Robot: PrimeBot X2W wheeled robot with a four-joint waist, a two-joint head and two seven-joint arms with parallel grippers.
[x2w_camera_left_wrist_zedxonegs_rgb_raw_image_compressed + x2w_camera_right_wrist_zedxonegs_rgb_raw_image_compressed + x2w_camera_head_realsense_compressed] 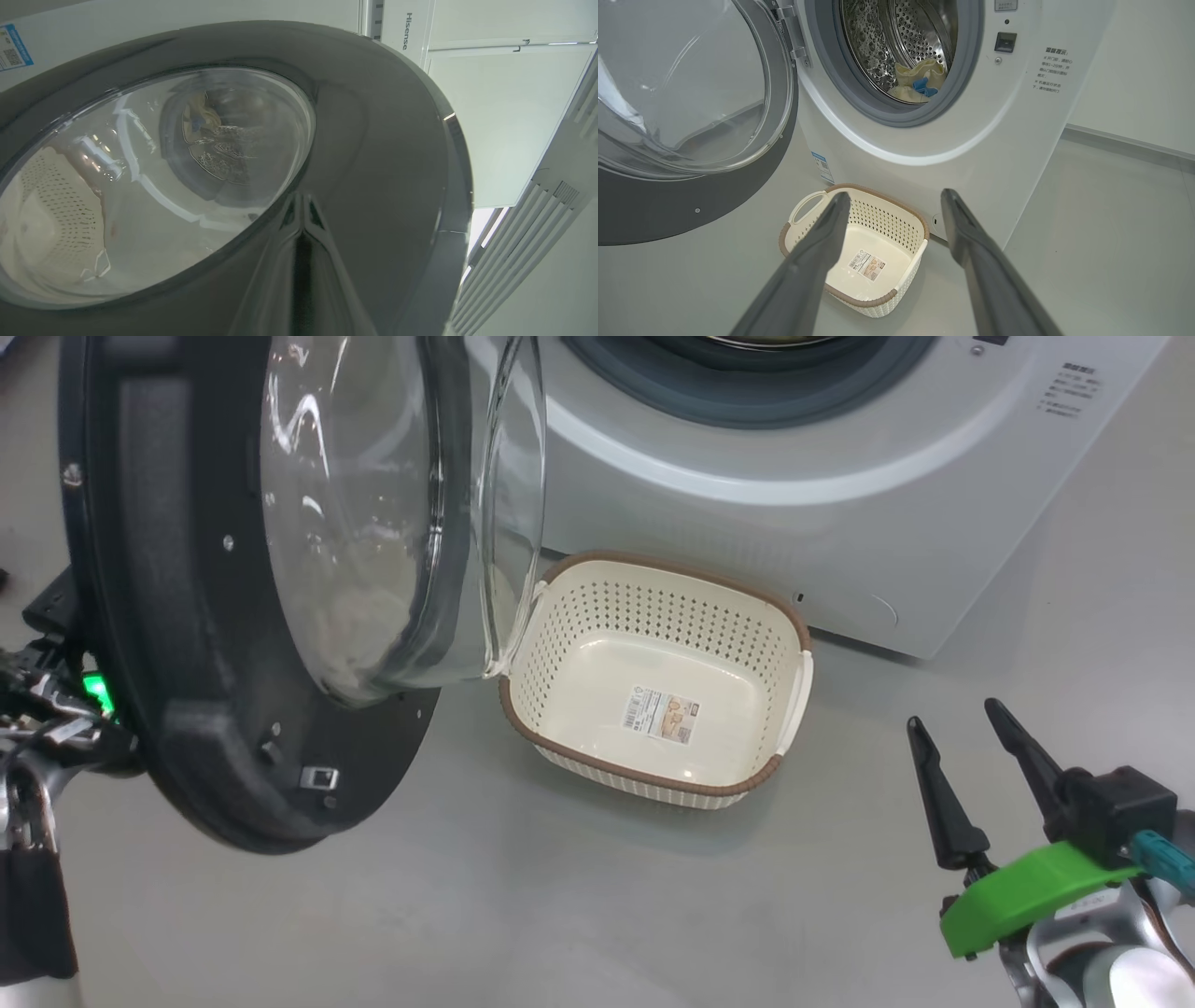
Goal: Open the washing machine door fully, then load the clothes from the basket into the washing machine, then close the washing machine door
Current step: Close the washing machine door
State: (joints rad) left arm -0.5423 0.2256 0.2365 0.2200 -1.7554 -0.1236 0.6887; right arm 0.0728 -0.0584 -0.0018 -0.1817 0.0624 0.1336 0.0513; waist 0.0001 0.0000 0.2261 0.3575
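- Status: we find the clothes (pixel 920 81) lying low inside the drum (pixel 896 37) of the washing machine (pixel 840 523). The basket (pixel 653 611) sits on the floor just before the machine's front with nothing in it but its label.
- We judge loading done and closing the door the step in hand.
- The washing machine door (pixel 187 616) stands swung out to the near left. Its bulging glass faces right, over the basket's left end, and its hinge (pixel 796 37) is on the left edge of the opening.
- The left gripper (pixel 302 242) has its fingers pressed together, holding nothing. Its tips are set against the glossy outer rim, where they meet their own reflection. We judge this as contact but cannot confirm it.
- Governing relation: the door lies between the left gripper and the opening, so the opening is to the right and far of that gripper. A push on the outer face should swing the door about its hinge towards the gasket.
- The right gripper (pixel 954 719) is at the near right with fingers spread and nothing between them. It is well apart from the door, on the glass side.
- The left arm is plainly the nearer.
- Risk, in our judgement: tips may slide on the glossy rim.
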